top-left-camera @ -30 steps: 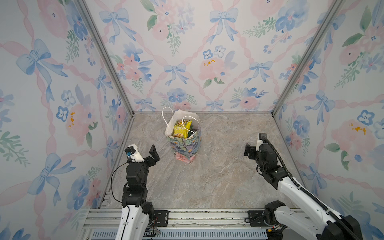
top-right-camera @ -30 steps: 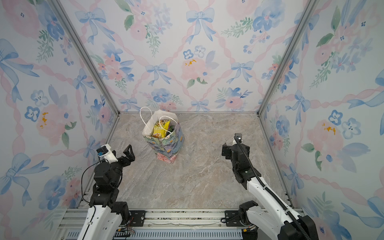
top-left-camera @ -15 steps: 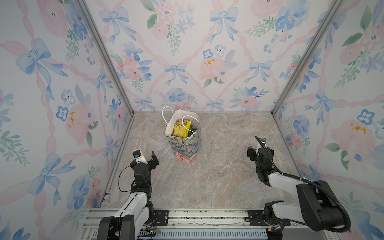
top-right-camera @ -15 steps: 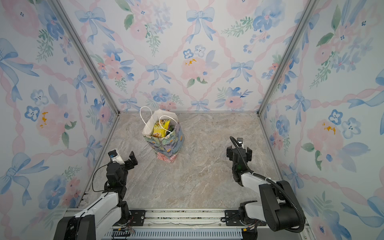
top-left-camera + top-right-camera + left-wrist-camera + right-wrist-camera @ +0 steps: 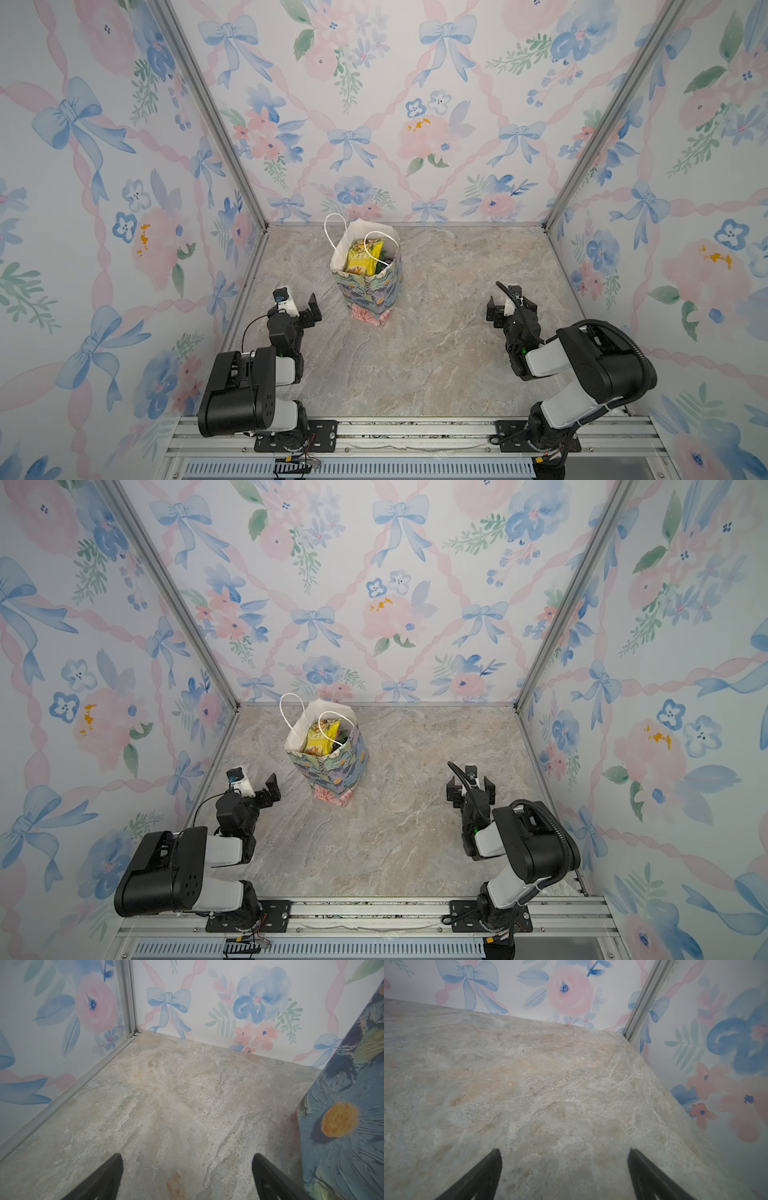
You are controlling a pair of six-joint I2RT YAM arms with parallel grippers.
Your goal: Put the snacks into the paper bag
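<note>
Both arms have folded up since a second ago. They lay flatter then; now each has its elbow raised high at its own side, while the paper bag (image 5: 368, 286) has not shifted.

We read this as a parked pose. The left end effector (image 5: 299, 307) hangs just above the worktop (image 5: 436, 353) near the bag's lower corner. Its jaws are spread wide with nothing between them, as the left wrist view shows (image 5: 187, 1159), with bare stone in the gap and the bag's painted side (image 5: 342, 1105) off to one edge. The right end effector (image 5: 512, 309) is likewise spread and empty (image 5: 564, 1153), well apart from the bag and pointed at the far corner.

The bag stands upright toward the back of the worktop, left of centre in both top views (image 5: 332, 766). Its mouth is open and one of its white cord handles (image 5: 332, 232) loops across it, which leaves the opening partly covered. A yellow packet (image 5: 363, 257) stands on end inside and rises to the rim, with something dark green beside it. The rest of the snacks we cannot make out, being hidden deeper in. We see no packet lying loose, so we judge the loading done and the open jaws simply at rest.
</note>
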